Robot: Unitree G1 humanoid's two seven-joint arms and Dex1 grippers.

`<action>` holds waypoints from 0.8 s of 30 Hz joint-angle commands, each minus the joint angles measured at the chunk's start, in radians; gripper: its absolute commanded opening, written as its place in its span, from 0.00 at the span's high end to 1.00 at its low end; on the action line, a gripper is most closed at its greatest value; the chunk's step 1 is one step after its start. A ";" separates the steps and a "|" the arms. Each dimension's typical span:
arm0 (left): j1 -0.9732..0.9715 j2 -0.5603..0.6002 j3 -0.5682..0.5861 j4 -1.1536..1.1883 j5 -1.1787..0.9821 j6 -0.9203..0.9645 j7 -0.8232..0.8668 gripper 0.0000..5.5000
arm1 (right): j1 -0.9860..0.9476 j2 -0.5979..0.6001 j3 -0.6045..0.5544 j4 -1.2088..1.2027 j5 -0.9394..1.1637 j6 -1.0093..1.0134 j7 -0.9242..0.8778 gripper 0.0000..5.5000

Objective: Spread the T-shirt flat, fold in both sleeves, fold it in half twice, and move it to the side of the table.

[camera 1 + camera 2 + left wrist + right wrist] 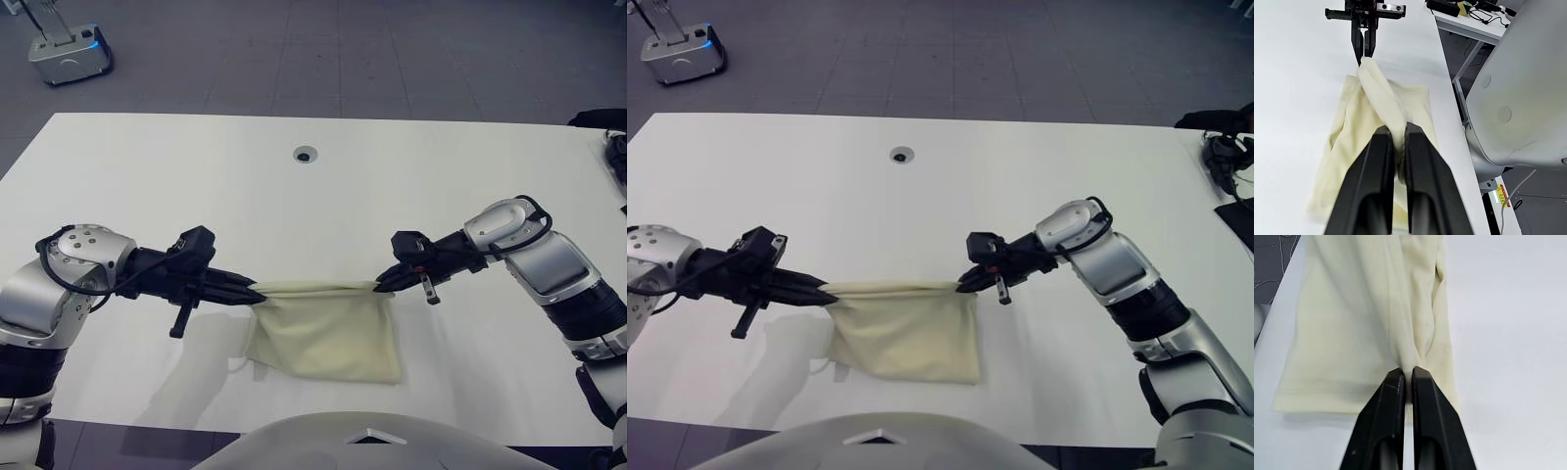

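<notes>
Working at the near edge of white table (441,157), close under the head camera. Holding pale yellow T-shirt (328,338) there between the two arms, lifting its far edge into a taut line and letting the remainder hang and trail onto the tabletop toward the near side. Seeing it as compact and roughly rectangular, with no sleeves sticking out. Judging from that: sleeves folded in, and working through one of the half folds, without being able to tell which. Pinching the left end of the taut edge with left gripper (257,291), clamping its jaws together on bunched cloth. Pinching the right end with right gripper (380,285), likewise closing its jaws on a gathered corner. Leaving small round port (306,154) in the tabletop well apart, farther out. Judging next: needing to let go of both held corners about where they are now. Risking a skewed fold by releasing unevenly.
</notes>
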 commanded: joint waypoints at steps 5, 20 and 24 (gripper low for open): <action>0.012 0.015 -0.144 0.129 0.234 -0.051 0.084 0.98 | -0.009 0.023 0.021 0.048 -0.055 -0.025 -0.025 0.99; -0.092 -0.228 -0.152 0.367 0.347 -0.109 0.349 0.64 | 0.017 0.106 -0.008 0.097 -0.073 0.046 -0.145 0.70; -0.114 -0.292 -0.057 0.367 0.296 -0.100 0.428 0.52 | 0.029 0.131 -0.095 0.113 -0.045 0.069 -0.221 0.58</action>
